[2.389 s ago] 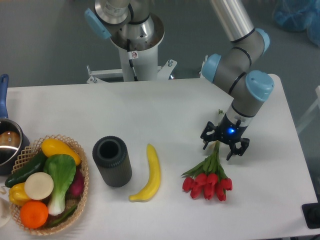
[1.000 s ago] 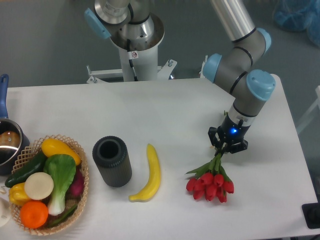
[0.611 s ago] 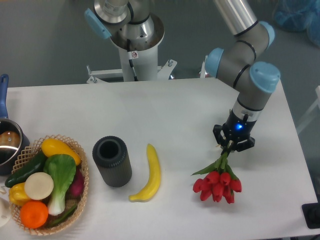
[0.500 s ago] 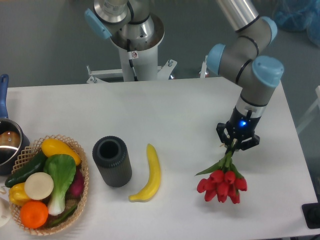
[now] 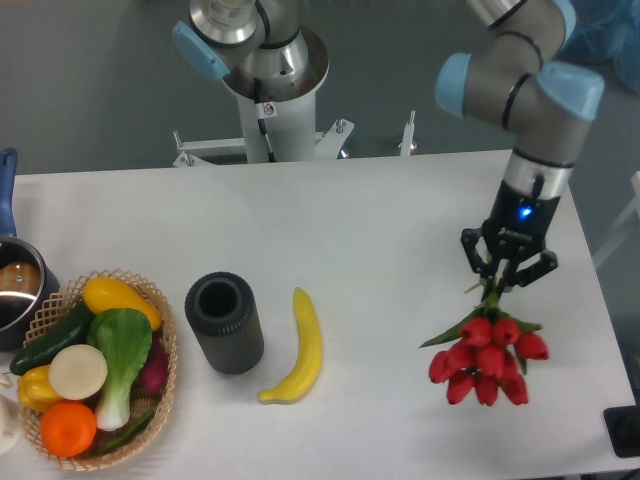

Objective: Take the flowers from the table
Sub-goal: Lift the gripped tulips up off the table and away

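Observation:
The flowers [image 5: 485,357], a bunch of red tulips with green leaves, hang buds-down from my gripper [image 5: 504,281] at the right side of the white table [image 5: 360,220]. The gripper is shut on the green stems just above the leaves. The bunch looks lifted off the tabletop, with the buds hanging near the front right part of the table.
A yellow banana [image 5: 303,348] lies mid-table, with a black cylinder cup [image 5: 224,322] to its left. A wicker basket [image 5: 140,440] of vegetables and fruit sits at the front left. A pot [image 5: 18,290] with a blue handle is at the left edge.
The gripper closed on the stems, then rose and moved right with the flowers, which now hang clear of their earlier spot.

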Available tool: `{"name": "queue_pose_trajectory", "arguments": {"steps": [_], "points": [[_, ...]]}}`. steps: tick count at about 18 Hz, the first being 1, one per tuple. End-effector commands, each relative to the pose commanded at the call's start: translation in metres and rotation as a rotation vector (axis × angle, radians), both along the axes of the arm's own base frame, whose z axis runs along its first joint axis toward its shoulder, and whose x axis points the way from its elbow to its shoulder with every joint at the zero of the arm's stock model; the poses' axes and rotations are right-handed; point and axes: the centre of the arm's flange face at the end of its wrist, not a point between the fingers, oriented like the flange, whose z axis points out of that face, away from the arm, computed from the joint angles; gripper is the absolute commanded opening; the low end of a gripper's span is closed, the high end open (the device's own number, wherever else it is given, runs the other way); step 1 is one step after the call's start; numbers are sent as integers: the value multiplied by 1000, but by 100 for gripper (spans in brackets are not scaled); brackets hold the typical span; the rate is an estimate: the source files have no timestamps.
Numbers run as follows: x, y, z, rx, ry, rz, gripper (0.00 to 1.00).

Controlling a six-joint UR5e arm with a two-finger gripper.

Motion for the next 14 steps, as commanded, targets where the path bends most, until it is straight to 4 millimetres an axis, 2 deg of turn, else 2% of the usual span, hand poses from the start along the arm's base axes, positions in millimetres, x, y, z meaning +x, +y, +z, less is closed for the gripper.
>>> {"name": "queue_pose_trajectory", "arguments": {"steps": [4,7,12,14], "points": [[-16,-31,15,147,-14,18,16],[-20,-40,14,150,-14,32,16],[-18,-44,23,165,-5,34,16],[-21,-56,27,216,-10,42,16]]}}
